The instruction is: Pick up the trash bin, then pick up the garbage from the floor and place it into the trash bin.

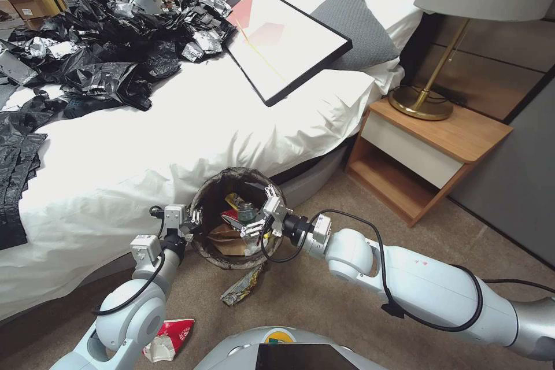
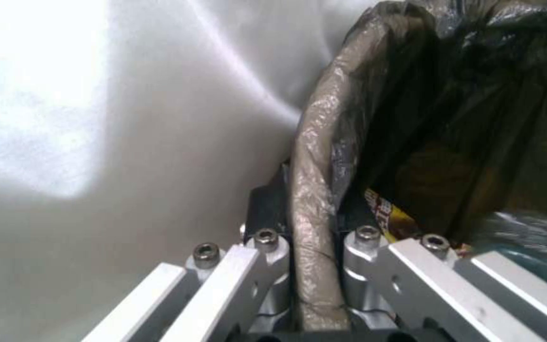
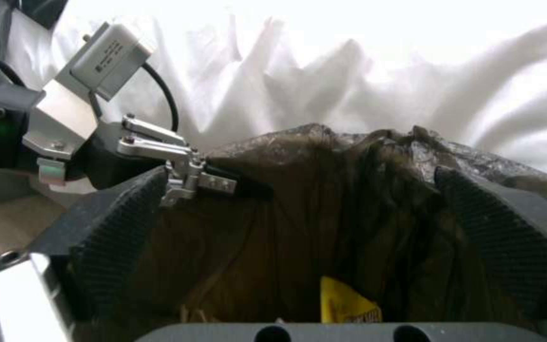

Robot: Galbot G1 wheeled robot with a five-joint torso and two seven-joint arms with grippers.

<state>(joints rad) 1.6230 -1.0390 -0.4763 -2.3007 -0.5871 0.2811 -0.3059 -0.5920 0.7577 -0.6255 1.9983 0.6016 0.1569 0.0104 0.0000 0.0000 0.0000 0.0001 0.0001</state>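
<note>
Two arms: we see both at the trash bin [image 1: 215, 250], which stands on the floor against the bed [image 1: 173, 121].
Left gripper [image 1: 195, 223]: its jaws are clamped on the bin's rim, one inside, one outside.
Right gripper [image 1: 261, 215]: jaws spread wide over the bin's mouth, nothing between them.
Garbage in bin: yellow wrapper [image 3: 348, 304] and paper directly below the right jaws.
Garbage on floor: crumpled wrapper [image 1: 241, 287] just outside the bin, on our side of the right jaws, long axis slanting toward us; red-and-white packet [image 1: 170, 340] beside the left arm.
Judgement: the right arm seems nearer the crumpled wrapper.

No legible text anywhere.
</note>
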